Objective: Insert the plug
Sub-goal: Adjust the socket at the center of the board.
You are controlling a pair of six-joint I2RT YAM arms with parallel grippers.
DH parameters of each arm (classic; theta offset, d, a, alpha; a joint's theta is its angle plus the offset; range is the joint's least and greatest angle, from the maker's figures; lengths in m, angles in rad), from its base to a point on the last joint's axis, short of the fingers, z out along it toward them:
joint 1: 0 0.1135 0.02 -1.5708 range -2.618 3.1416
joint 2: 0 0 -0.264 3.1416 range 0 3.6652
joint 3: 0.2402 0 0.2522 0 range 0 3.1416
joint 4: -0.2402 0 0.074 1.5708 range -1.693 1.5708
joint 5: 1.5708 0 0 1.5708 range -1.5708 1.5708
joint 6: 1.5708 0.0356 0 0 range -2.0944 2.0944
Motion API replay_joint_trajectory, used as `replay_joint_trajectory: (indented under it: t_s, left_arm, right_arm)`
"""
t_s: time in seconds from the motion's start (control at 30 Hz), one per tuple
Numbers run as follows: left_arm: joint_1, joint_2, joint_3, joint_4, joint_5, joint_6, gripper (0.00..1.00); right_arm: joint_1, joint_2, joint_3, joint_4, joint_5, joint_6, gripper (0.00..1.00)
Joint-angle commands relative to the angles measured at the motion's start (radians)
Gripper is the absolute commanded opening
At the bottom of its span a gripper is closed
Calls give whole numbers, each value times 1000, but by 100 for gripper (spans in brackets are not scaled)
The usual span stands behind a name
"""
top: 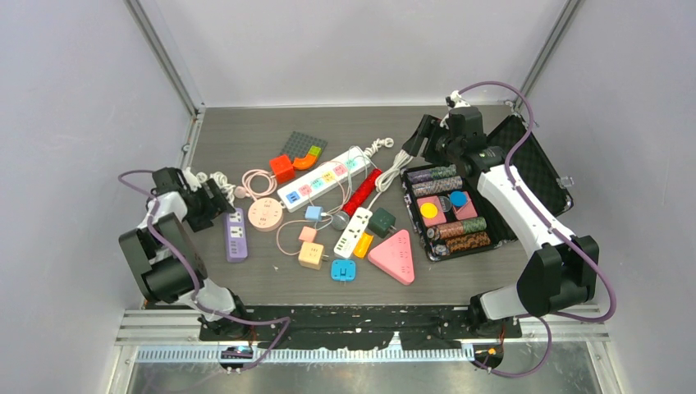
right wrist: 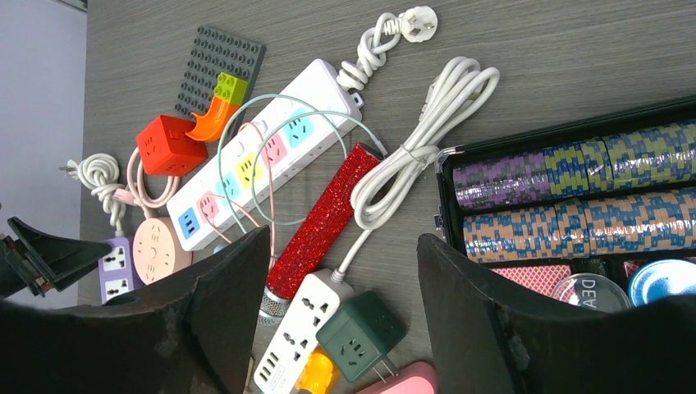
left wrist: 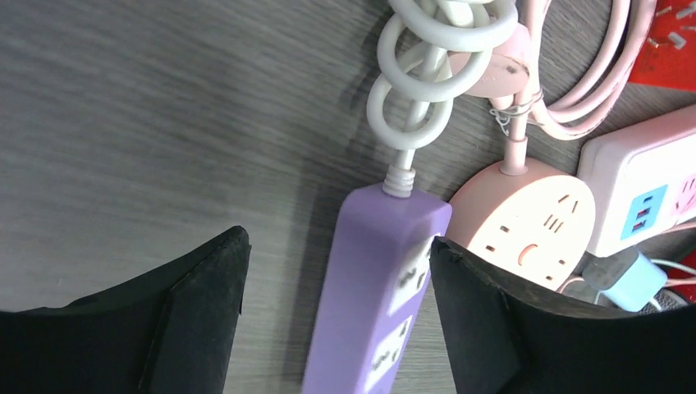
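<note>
On the left side of the tabletop (left wrist: 123, 123), my left tool (left wrist: 336, 242) stands apart astride the purple power strip (left wrist: 373, 271), I judge to steady it for a plug. The strip lies flat, sockets up, its long axis running away from the arm bases, with the coiled white cord (left wrist: 427, 74) at the far end. My right tool (right wrist: 342, 238) hangs apart and empty.

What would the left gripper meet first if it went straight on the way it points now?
Most likely the purple power strip, lying straight ahead of the open left gripper; depth is unclear.
</note>
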Motion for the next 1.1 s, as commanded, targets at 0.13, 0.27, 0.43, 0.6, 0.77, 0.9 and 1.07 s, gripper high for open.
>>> replay_joint_trajectory:
  t_s: [0.13, 0.27, 0.43, 0.6, 0.77, 0.9, 1.07]
  left_arm:
    - [0, -156, -58, 29, -119, -125, 82]
    - [-11, -234, -34, -5, -101, -158, 81]
    - [-138, -377, -32, -30, -111, -167, 82]
    - [-354, -422, -29, -67, -175, -184, 81]
    - [-442, -458, -32, -50, -233, -242, 79]
    - [-452, -521, -45, 0, -232, -235, 79]
    - [-452, -568, -31, -6, -300, -262, 80]
  right_arm:
    - [-3, -15, 17, 21, -10, -11, 71]
    - [-3, -13, 17, 20, -34, -25, 71]
    - [6, -8, 6, 37, -125, -60, 71]
    - [95, -6, 8, 71, -218, -191, 74]
    - [285, 25, 57, 10, -268, -483, 80]
    - [474, 76, 67, -15, -261, -631, 86]
    - [589, 210, 131, -78, -257, -719, 86]
